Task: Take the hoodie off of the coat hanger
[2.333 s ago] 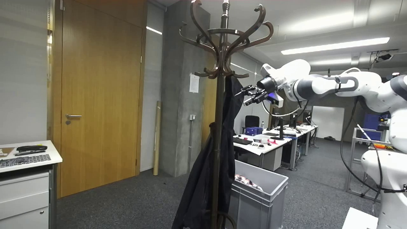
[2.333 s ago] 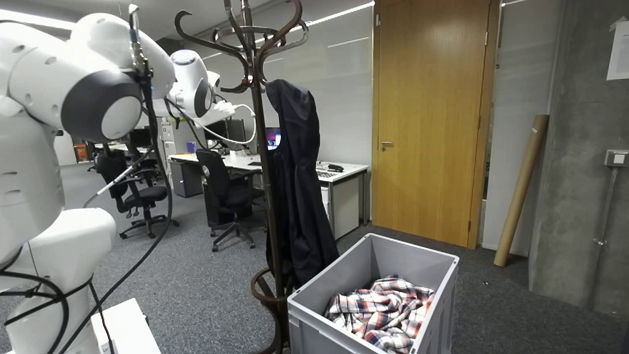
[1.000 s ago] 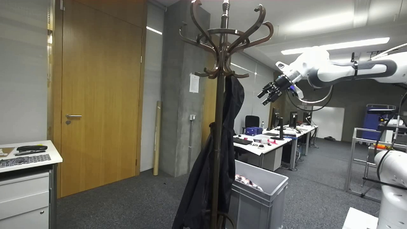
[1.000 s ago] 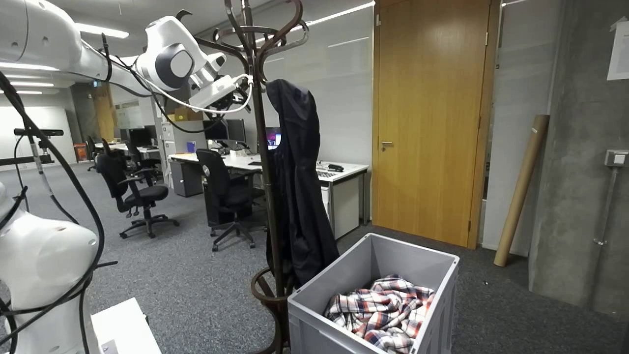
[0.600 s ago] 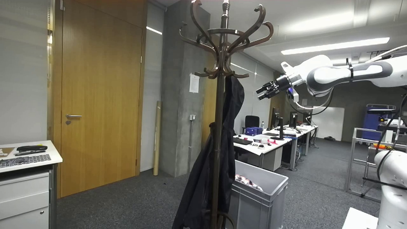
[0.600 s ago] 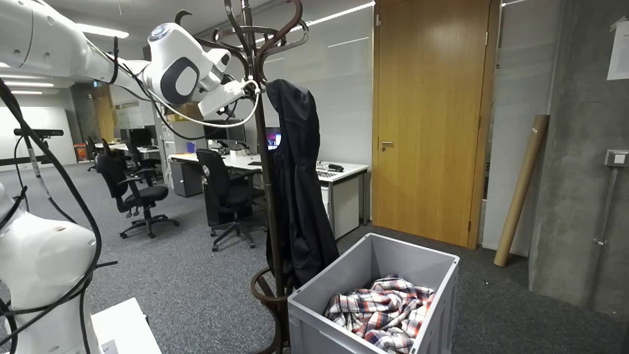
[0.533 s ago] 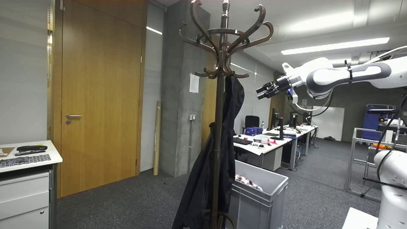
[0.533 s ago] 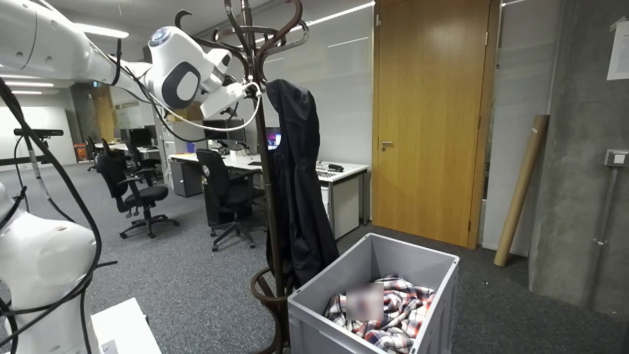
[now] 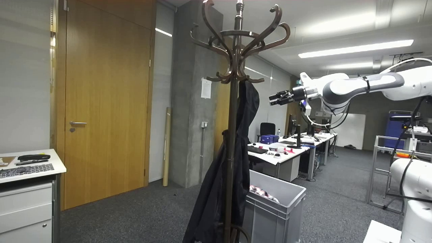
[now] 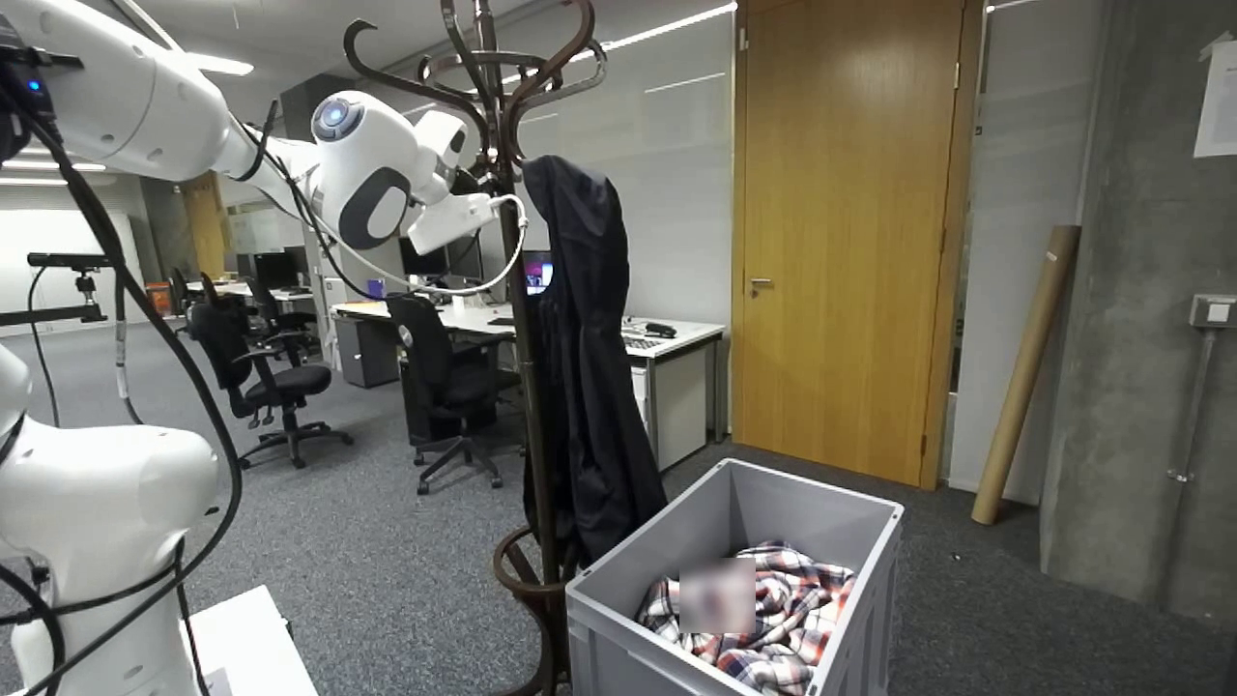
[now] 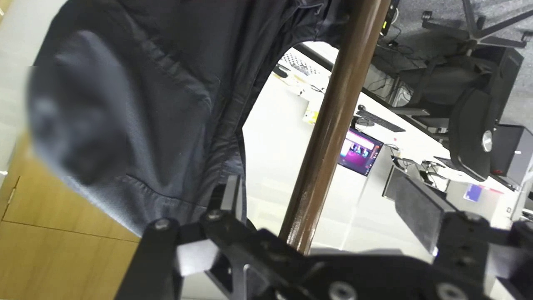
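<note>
The hoodie (image 10: 591,358) hangs on the coat hanger (image 9: 232,114), its top just under the lower hooks (image 9: 257,80), the dark fabric falling close beside the pole (image 11: 333,125) and widening downward. The jaws stand spread wide; in the wrist view, where the room appears turned over, the pole shows through the gap between them and the hoodie's edge passes behind one side. In an exterior view a strip of wall shows between their tips and the upper part of the hoodie, so they are near it but apart. The arm (image 9: 361,84) reaches in from the side away from the door (image 9: 108,111). Carpet (image 9: 135,212) stretches between the coat hanger and the door, back to the concrete column (image 9: 184,101) and a leaning cardboard tube (image 9: 167,145). The grey bin (image 10: 807,512) crowds the other side: its rim stands near the pole and crosses the hoodie's lower part in an exterior view; whether they touch cannot be told. Checked cloth (image 10: 797,599) lies inside, below the rim. A sheet of paper (image 9: 206,88) on the column is too small to read, and the lit monitor (image 11: 359,152) by the white worktop (image 10: 694,336) shows pink and purple, its content illegible.
</note>
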